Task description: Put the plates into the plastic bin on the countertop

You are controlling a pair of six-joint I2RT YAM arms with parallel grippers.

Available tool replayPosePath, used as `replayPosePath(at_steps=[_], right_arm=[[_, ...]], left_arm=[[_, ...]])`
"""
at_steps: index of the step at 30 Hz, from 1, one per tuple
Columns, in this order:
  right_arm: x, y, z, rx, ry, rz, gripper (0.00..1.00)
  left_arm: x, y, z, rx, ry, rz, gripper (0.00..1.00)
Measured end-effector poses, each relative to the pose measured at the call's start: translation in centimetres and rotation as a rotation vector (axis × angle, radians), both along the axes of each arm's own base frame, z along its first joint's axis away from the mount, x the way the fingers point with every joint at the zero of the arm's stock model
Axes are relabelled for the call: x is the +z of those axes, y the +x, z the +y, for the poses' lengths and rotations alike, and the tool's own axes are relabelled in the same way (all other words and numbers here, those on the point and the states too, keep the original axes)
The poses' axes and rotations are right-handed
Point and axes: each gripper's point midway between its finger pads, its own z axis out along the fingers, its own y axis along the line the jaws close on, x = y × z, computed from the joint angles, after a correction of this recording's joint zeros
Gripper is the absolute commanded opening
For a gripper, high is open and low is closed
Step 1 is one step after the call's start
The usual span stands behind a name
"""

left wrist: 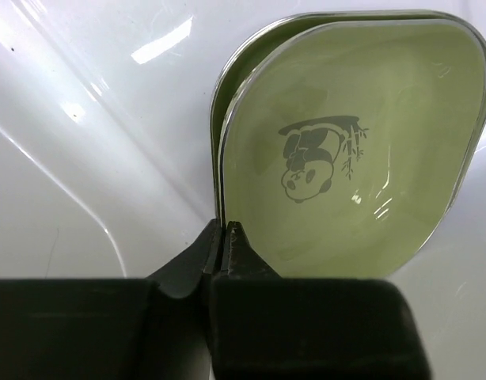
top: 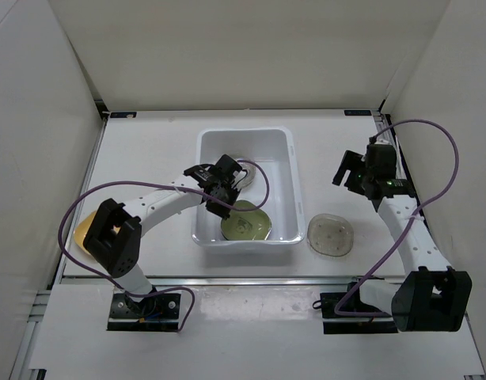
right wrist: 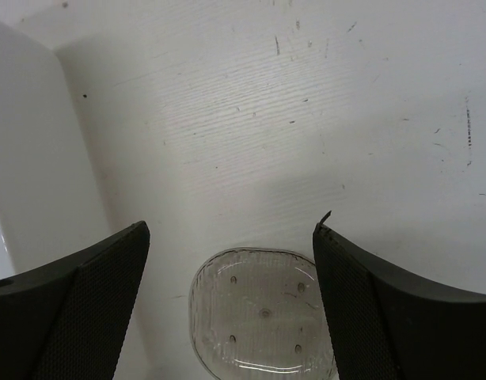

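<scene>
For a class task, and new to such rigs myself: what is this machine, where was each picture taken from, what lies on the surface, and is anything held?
These are two robot arms bolted at the near edge of a white countertop. One picture looks down from above; the other two come from a camera on each wrist, so the dark shapes at their bottom are that arm's own jaws. The left arm reaches into the white plastic bin, its jaws shut at the rim of a green plate with a panda print; whether they pinch it is unclear. The right arm has open jaws holding nothing; a clear speckled plate lies on the countertop right of the bin. A yellow plate lies far left.
</scene>
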Motion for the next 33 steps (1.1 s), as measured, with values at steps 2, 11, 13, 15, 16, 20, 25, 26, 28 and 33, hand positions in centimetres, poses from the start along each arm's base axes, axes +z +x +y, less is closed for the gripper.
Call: replayPosePath(at_steps=[2,11,13,15,16,20,25,26,28,33], right_arm=[[0.4,-0.1,-0.5,-0.014,0.008,-0.013,0.86],[0.6,-0.4,-0.9,-0.015,0.036,-0.011,0.87],[0.3,-0.6,-0.8,-0.011,0.040,0.000,0.87],[-0.3,-0.9,-0.8,-0.014,0.042,0.015,0.87],[-0.8,-1.2,-1.0,-0.017,0.047,0.030,0.87],[-3.4,-3.5,-2.2,-0.078,0.071,0.114,0.89],[-6.7,-8.1,-3.1,-0.177,0.143,0.216,0.89],[-7.3,-8.9,-3.1,-0.200,0.160,0.237,0.89],[-8.5,-10.3,-2.9,-0.243,0.193,0.280,0.89],[-11.1,-12.4,-2.2,-0.310,0.254,0.367,0.86]], left_arm=[[0.0,0.0,0.0,0.001,-0.001,-0.001,0.10],[0.4,-0.1,-0.1,0.009,-0.015,0.003,0.64],[0.6,-0.2,-0.1,0.010,-0.016,0.003,0.72],[1.4,0.1,-0.3,0.008,-0.023,-0.008,0.83],[2.1,0.3,-0.5,0.005,-0.030,-0.018,0.89],[6.6,2.3,-1.3,0.017,-0.102,-0.126,0.99],[14.1,6.5,2.0,0.184,-0.224,-0.296,0.99],[15.3,7.6,3.8,0.251,-0.241,-0.329,0.99],[16.9,9.5,7.7,0.394,-0.249,-0.386,0.99],[16.8,11.5,18.3,0.755,-0.229,-0.415,0.99]])
